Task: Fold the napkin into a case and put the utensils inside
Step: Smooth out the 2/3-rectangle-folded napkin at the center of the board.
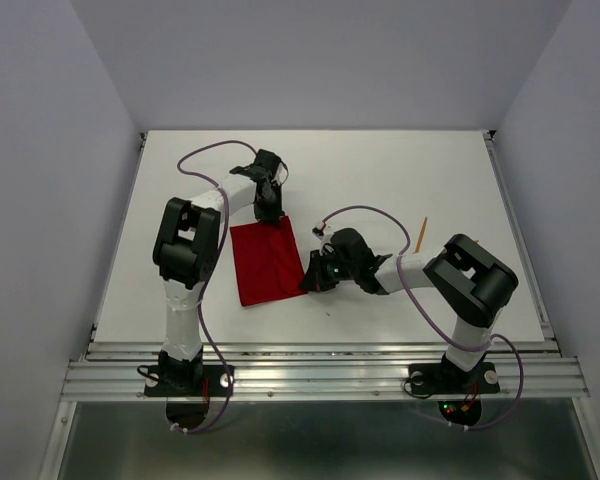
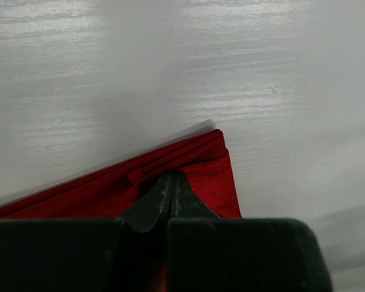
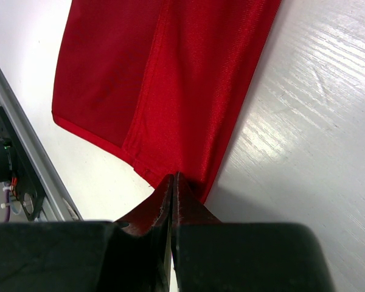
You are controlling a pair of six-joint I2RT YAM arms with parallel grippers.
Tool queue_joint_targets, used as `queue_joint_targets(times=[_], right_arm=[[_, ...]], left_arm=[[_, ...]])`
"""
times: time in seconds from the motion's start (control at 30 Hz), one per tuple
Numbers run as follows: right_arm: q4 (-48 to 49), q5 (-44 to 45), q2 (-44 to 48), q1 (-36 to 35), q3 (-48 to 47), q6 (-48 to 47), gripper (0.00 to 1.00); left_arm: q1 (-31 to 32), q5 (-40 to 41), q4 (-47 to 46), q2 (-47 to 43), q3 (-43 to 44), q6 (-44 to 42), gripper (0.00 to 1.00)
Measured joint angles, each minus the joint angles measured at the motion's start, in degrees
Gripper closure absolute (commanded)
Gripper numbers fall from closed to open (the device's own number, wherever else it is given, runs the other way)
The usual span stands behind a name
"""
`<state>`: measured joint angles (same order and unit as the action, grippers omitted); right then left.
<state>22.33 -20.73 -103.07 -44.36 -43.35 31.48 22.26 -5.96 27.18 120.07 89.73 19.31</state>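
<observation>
The red napkin (image 1: 265,265) lies folded into a rectangle on the white table, left of centre. My left gripper (image 1: 271,213) is at its far right corner. In the left wrist view the jaws (image 2: 172,174) are shut, with the napkin (image 2: 213,182) bunched at their tips. My right gripper (image 1: 312,282) is at the near right corner. Its jaws (image 3: 175,176) are shut where the napkin (image 3: 170,79) comes to a point, and that edge casts a shadow on the table. One thin orange utensil (image 1: 420,233) lies apart to the right, beyond the right arm.
A metal rail (image 1: 320,350) runs along the table's near edge and shows again as the rail (image 3: 24,152) in the right wrist view. Grey walls close in the table on three sides. Purple cables loop above both arms.
</observation>
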Motion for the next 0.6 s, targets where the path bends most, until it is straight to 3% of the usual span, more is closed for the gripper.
queue_joint_targets(times=[0.6], right_arm=[[-0.1,0.3,0.1,0.0,0.0,0.0,0.99]], left_arm=[[-2.0,-0.1,0.3,-0.3,0.0,0.0,1.00]])
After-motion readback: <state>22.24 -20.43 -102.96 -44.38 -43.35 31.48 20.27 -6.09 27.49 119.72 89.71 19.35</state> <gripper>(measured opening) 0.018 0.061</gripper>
